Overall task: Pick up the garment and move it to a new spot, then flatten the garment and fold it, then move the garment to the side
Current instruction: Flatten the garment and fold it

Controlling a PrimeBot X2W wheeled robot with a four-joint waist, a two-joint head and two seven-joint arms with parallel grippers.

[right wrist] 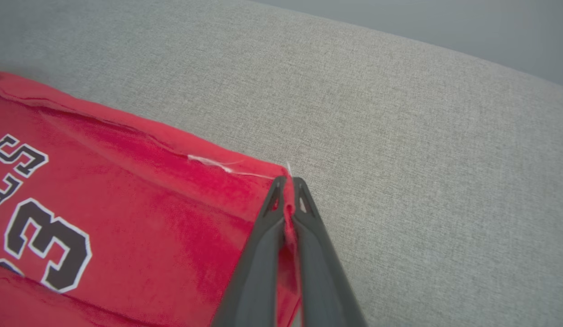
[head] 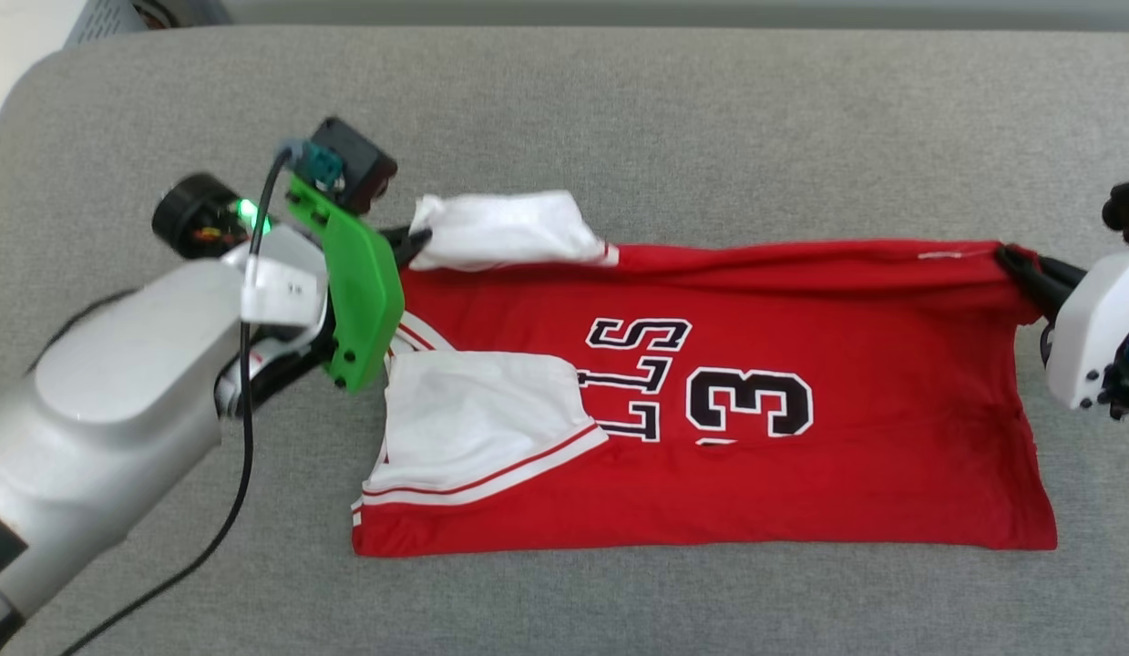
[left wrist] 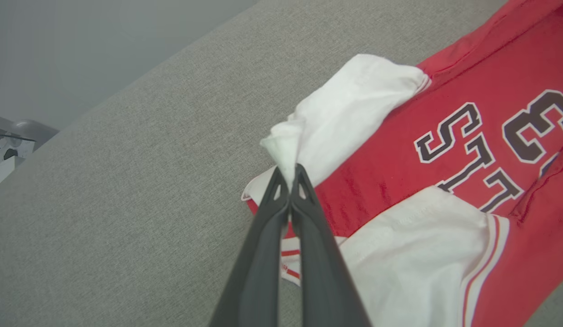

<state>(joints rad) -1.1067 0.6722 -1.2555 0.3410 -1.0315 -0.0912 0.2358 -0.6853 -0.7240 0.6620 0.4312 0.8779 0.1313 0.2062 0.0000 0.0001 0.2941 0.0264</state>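
1. A soft red jersey shirt with white short sleeves (head: 801, 474) lies spread sideways on a grey woven fabric surface (head: 619, 109). Its shoulder end points left and its hem end points right.
2. The left gripper (head: 411, 244) is at the shirt's far-left corner. In the left wrist view its two long dark fingers (left wrist: 308, 213) are pressed together on a bunched tip of the far white sleeve (left wrist: 354, 104).
3. The right gripper (head: 1029, 269) is at the far-right corner. In the right wrist view its fingers (right wrist: 308, 236) are pinched on the red hem corner of the shirt (right wrist: 149, 204), with red cloth squeezed between them.
4. The shirt's far edge runs in a fairly straight line from one gripper to the other, with creases along it.
5. The near white sleeve (head: 473, 419), trimmed with red-and-white stripes, lies folded across the chest and covers the left part of the black white-outlined letters (head: 637, 364). A large "3" (head: 751, 401) sits just right of them.
6. The near edge rests flat on the surface, and the near-right hem corner is spread out.
7. A bright green plate (head: 359, 282) sits on the left wrist, and a black cable (head: 245, 437) trails from it toward the near-left.
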